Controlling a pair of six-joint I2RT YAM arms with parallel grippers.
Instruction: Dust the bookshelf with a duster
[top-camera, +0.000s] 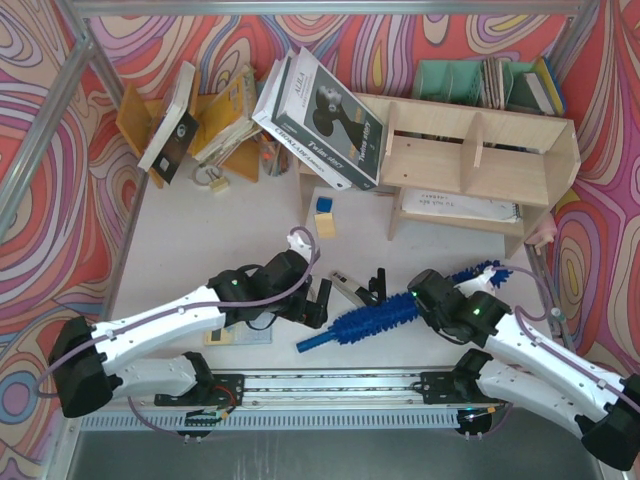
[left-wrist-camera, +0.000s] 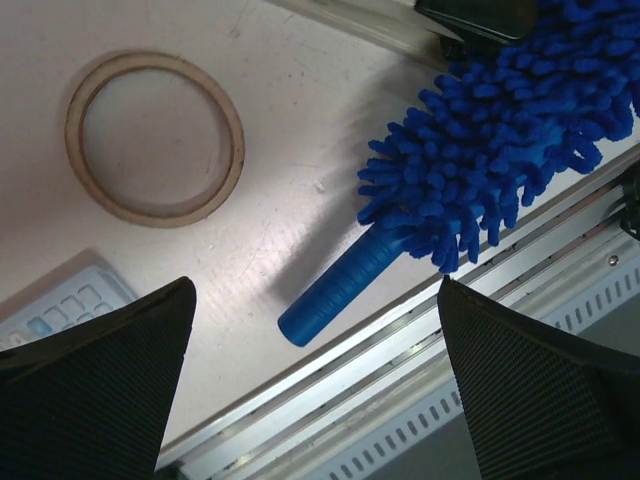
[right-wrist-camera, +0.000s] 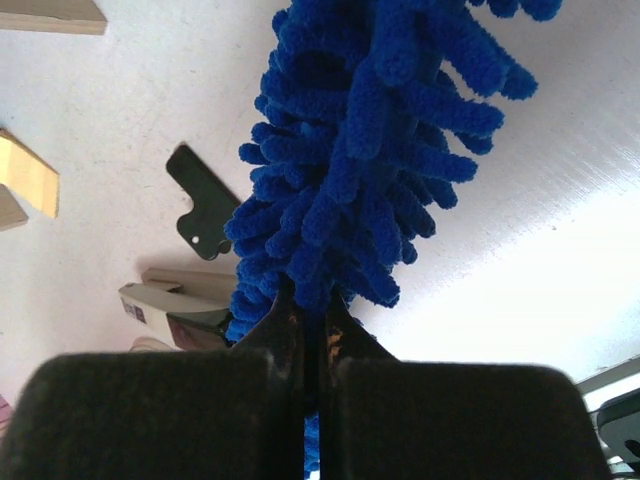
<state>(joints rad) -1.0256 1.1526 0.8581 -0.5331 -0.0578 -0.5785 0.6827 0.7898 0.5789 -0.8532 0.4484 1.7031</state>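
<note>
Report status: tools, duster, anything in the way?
Left tool open over duster handle. Right tool shut on duster mid-head. Bookshelf not yet reached; big book leaning on its left end.

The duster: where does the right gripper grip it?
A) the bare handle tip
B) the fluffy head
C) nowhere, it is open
B: the right gripper is shut on the blue fluff of the duster, and the handle lies free, untouched.

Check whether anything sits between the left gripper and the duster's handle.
Nothing visible does. The handle of the duster is bare, up off the table, ahead of the left gripper and its open jaws. The wooden ring sits off to one side.
</note>
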